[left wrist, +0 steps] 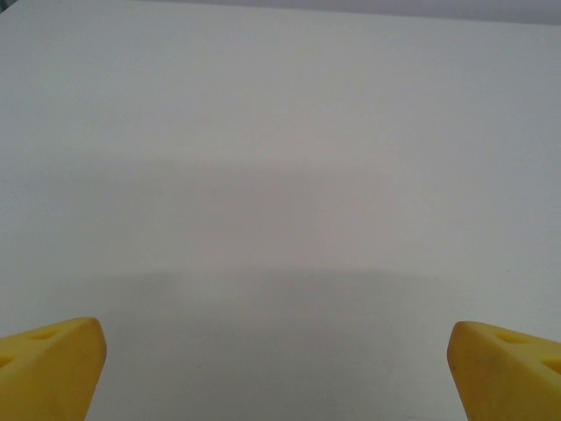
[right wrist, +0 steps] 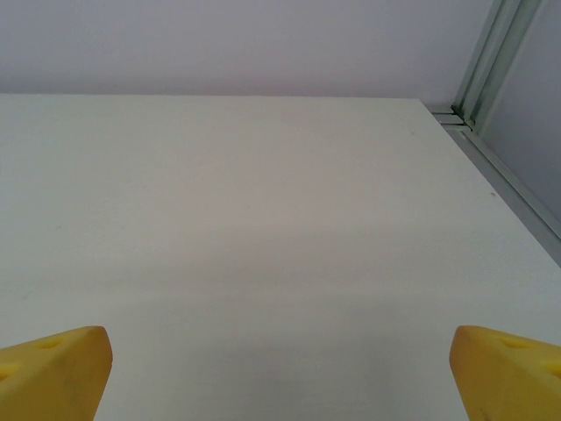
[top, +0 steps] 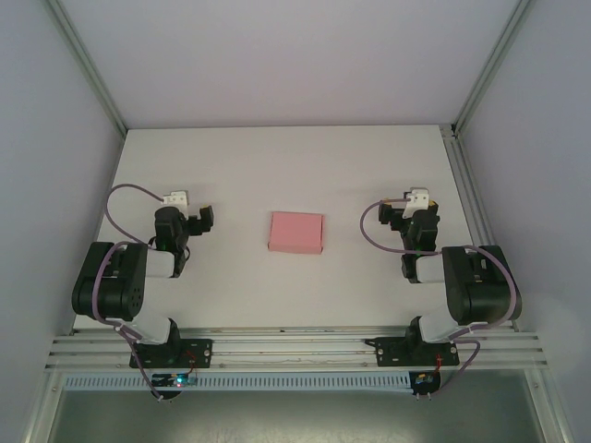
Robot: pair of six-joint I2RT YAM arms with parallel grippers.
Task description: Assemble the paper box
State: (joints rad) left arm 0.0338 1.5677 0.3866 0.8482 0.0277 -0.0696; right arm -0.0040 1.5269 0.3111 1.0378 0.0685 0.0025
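**Overhead and wrist views of the work cell; places are given relative to the paper box.**

Pale walls close the cell to the left, to the right and on the far side of the paper box. The white table lies under the box and reaches well beyond it on every side. An aluminium rail runs across the near side of the box and carries both arm bases.

The left arm is black and folded. It sits to the left of the box and nearer the rail. The right arm mirrors it to the right of the box.

The box is a flat pink rectangle with its edges almost square to the table's. It lies roughly midway between the two wrists and touches nothing but the table. Whether it is a closed box or a folded sheet cannot be told.

The left gripper stands left of the box and well apart from it, with its jaws spread wide. Its yellow fingertips sit in the lower corners of the left wrist view with bare table between them, and they grip nothing. The right gripper stands right of the box, also well apart, and is likewise spread and empty. Its yellow pads are far apart over bare table.

Lilac cables loop at each wrist.
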